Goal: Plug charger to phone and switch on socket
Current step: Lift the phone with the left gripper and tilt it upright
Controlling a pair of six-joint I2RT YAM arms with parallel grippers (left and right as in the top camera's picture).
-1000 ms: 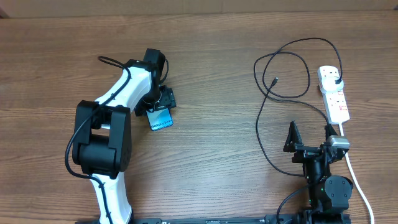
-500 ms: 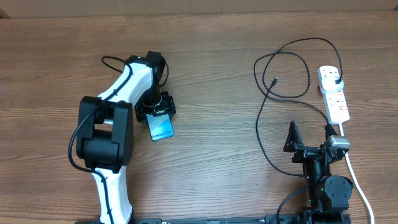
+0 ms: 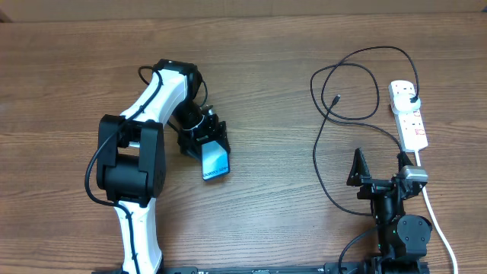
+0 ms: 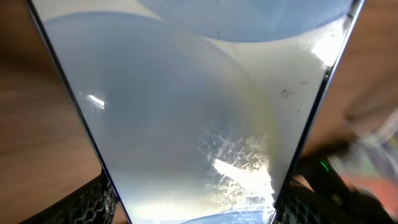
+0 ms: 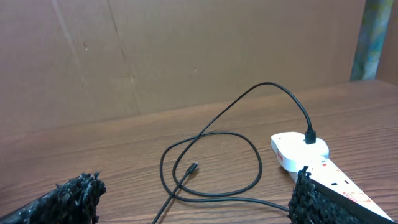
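Note:
My left gripper [image 3: 204, 142] is shut on the phone [image 3: 215, 160], a slim slab with a blue-teal screen, held left of the table's middle. The phone's pale screen [image 4: 186, 112] fills the left wrist view, between both fingers. The charger [image 3: 346, 84] is a thin black cable looped at the right; its connector tip [image 3: 336, 98] lies free on the wood and its plug [image 3: 412, 100] sits in the socket [image 3: 409, 116], a white power strip. The right wrist view shows the tip [image 5: 193, 167] and the strip [image 5: 311, 158]. My right gripper [image 3: 378, 164] is open and empty near the front edge.
The strip's thick white cord [image 3: 437, 221] runs to the front right past my right arm. A brown cardboard wall [image 5: 186, 50] stands behind the table.
My left gripper has turned and carried the phone to the right and toward the front. The right arm, cable and strip have not moved.

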